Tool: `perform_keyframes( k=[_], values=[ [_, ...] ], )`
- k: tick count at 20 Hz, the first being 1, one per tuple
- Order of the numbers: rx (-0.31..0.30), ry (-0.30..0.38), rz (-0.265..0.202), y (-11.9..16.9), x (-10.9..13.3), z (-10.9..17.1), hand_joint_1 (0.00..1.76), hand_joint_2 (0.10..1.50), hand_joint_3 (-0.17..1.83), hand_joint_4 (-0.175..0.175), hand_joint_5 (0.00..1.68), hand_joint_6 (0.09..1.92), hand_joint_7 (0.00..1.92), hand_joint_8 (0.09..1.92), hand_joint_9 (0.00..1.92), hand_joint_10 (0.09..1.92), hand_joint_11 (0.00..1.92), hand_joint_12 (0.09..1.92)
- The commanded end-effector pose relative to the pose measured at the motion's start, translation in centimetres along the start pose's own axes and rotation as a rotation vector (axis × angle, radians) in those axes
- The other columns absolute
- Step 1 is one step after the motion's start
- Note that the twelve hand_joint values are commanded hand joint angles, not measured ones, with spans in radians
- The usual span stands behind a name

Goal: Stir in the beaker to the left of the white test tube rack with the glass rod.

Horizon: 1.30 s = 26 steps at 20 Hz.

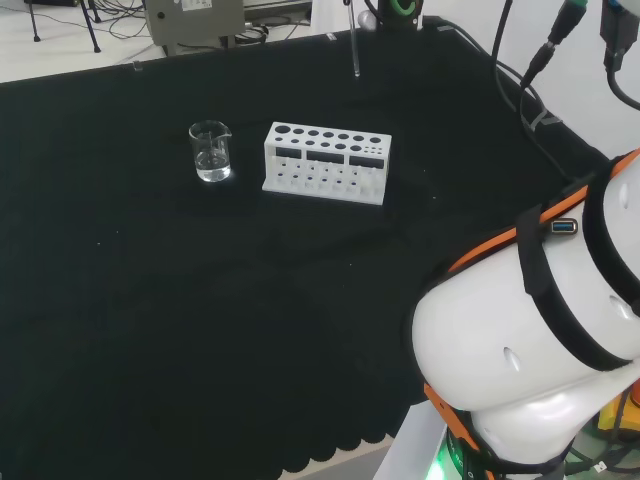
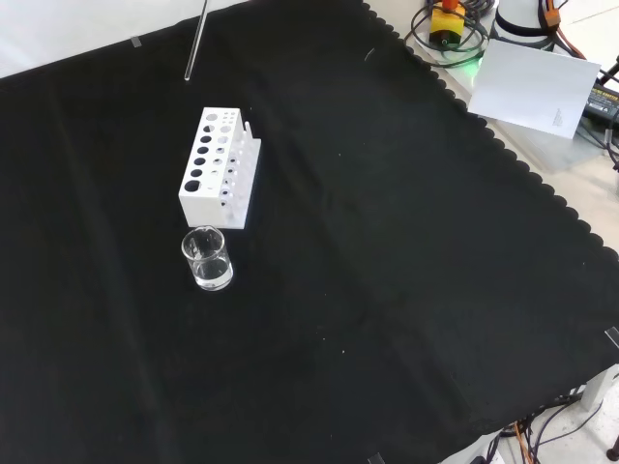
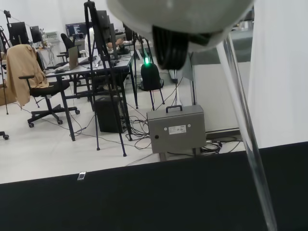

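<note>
We see one small clear glass beaker (image 1: 210,152) standing upright on the black cloth (image 1: 200,330), with what looks like a little clear liquid at its bottom, though the glass makes this hard to judge. In the head view it stands just to the left of one white plastic test tube rack (image 1: 326,162) with rows of round holes; the two are near but apart. In the front view the beaker (image 2: 207,259) sits just in front of the rack (image 2: 219,168).

One thin clear glass rod (image 1: 354,40) hangs above the cloth's far edge, well apart from the beaker. In the front view the rod (image 2: 195,43) slants down from the top edge. In the wrist view the rod (image 3: 245,130) runs close past the camera, beneath a blurred white part of the hand (image 3: 178,17). We cannot tell how the hand's fingers are set.
</note>
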State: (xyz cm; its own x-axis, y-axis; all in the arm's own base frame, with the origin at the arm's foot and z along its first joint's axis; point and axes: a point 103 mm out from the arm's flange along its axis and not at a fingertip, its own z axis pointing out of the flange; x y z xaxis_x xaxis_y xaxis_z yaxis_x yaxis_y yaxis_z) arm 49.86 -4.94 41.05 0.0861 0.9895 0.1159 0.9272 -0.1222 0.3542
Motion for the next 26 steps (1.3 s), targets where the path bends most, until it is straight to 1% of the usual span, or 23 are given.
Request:
perform_keyframes(
  k=[1, 4, 7, 16, 26],
  values=[
    [0.009, -0.01, -0.005, 0.0, -0.3, 0.0, 1.32, 0.6, 0.8, -0.175, 1.21, 0.58, 1.28, 1.0, 1.61, 0.78, 1.65, 0.73],
    [0.013, 0.001, -0.012, 0.0, 0.1, 0.2, 1.32, 0.6, 0.8, -0.175, 1.21, 0.58, 1.28, 1.0, 1.61, 0.77, 1.65, 0.73],
    [0.023, 0.013, -0.03, 0.6, 1.0, 0.7, 1.32, 0.6, 0.81, -0.175, 1.22, 0.57, 1.28, 0.99, 1.62, 0.77, 1.65, 0.73],
    [0.043, 0.045, -0.099, 2.2, 4.5, 0.5, 1.32, 0.59, 0.81, -0.175, 1.22, 0.57, 1.28, 0.99, 1.62, 0.76, 1.65, 0.73],
    [0.02, 0.072, -0.147, 4.0, 6.9, -1.3, 1.33, 0.59, 0.81, -0.175, 1.23, 0.56, 1.29, 0.98, 1.62, 0.75, 1.65, 0.73]
  ],
)
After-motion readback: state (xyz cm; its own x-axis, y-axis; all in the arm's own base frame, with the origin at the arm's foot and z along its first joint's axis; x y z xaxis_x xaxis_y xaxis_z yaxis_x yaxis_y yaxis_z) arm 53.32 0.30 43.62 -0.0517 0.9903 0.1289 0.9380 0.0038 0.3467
